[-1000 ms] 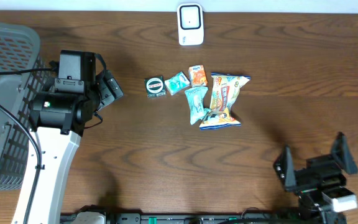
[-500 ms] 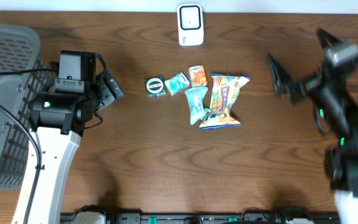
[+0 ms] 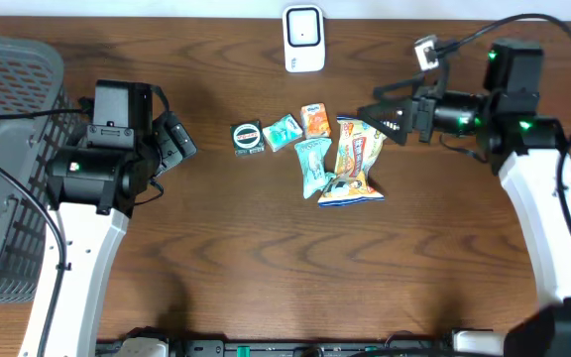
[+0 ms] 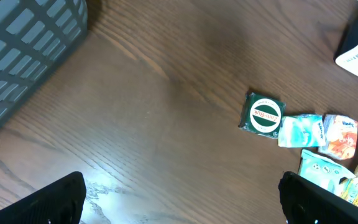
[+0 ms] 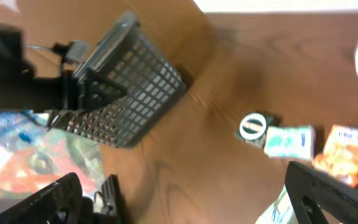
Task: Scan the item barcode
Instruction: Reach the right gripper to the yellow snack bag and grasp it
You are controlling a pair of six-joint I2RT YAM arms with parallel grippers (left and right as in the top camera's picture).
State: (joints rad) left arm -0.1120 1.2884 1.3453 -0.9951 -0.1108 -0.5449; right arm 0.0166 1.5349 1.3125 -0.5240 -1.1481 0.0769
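Snack packets (image 3: 310, 149) clustered at frame centre, reachable by 2 arms. Scanner (image 3: 303, 38) at top centre, probably for barcode pass. Right gripper (image 3: 377, 117) has fingers spread, empty, at upper right edge of big packet (image 3: 357, 164): likely pick. Left gripper (image 3: 178, 149) spread, empty, centre left beside basket (image 3: 8, 149).

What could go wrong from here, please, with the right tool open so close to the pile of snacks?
1. The large bag lies against the pale blue packet, so the open right tool could well pinch both or drag the neighbours along.
2. No barcode shows on any packet from above, so the picked item may face the scanner the wrong way.
3. The scanner stands just behind the pile; a hasty lift might knock it.
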